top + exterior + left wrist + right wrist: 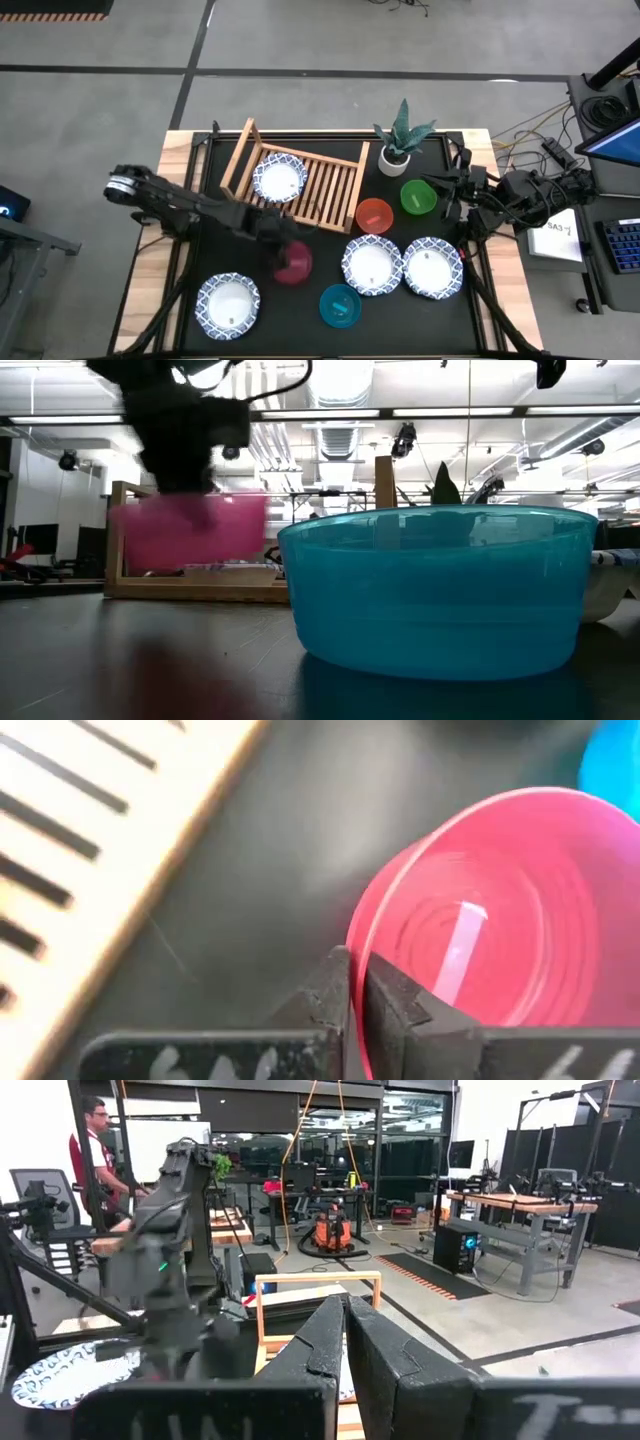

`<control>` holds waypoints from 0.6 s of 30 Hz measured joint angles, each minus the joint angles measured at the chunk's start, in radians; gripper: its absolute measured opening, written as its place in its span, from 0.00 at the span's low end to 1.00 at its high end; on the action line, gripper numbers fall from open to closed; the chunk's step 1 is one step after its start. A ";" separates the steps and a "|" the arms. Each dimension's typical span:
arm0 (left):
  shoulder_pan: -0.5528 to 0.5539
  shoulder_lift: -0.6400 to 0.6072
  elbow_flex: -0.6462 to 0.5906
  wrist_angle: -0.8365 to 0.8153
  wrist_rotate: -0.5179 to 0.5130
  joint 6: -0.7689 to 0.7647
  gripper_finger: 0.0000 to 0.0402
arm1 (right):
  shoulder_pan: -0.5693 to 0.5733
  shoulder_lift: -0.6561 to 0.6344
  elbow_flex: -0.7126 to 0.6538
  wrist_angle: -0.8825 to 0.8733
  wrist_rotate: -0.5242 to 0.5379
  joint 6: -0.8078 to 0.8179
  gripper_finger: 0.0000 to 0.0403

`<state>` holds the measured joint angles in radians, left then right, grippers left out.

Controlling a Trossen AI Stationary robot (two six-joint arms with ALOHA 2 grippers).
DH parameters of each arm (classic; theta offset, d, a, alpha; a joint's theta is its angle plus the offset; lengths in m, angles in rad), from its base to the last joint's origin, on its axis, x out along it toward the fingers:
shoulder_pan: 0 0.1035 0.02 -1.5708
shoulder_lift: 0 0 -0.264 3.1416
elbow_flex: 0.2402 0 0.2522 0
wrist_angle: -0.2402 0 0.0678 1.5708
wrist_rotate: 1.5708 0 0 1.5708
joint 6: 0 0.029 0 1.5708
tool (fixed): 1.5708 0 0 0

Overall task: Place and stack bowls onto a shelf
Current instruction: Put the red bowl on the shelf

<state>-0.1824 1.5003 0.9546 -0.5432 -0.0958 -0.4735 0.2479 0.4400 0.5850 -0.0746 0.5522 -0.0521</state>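
My left gripper (272, 232) is over the middle of the table, just in front of the wooden slatted shelf (305, 185), and is shut on a pink bowl (294, 264) that shows blurred in the low view (190, 530). One white bowl with a blue rim (279, 178) lies on the shelf's slats. Three more white bowls (228, 305) (371, 265) (432, 268) sit on the black mat, as do the teal bowl (340, 305), red bowl (374, 215) and green bowl (418, 196). My right gripper (345, 1320) is shut and waits at the table's right side, next to the green bowl. My left gripper pinches the pink bowl's rim (352, 982), one finger inside the bowl and one outside. The fingers (325, 990) come from above, pointing down. The bowl hangs below them, lifted clear of the mat, about level with the shelf's frame in the low view.
A white pot with a green plant (397, 150) stands at the far edge, right of the shelf. The shelf's raised frame (238, 155) is at its left end; its slats right of the white bowl are bare. The teal bowl (435, 590) fills the low view's foreground.
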 joint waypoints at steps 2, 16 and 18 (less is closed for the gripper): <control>0.068 -0.028 0.000 0.059 -0.028 0.052 0.00 | 0.000 0.000 0.000 0.000 0.000 0.000 0.02; 0.485 0.080 0.000 0.470 -0.052 0.203 0.00 | 0.000 0.000 0.000 -0.012 0.000 0.000 0.02; 0.491 0.107 0.000 0.505 -0.052 0.200 0.00 | 0.000 0.000 0.000 -0.020 0.000 0.000 0.02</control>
<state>0.3084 1.6074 0.9550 -0.0385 -0.1478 -0.2731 0.2478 0.4397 0.5850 -0.0941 0.5522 -0.0523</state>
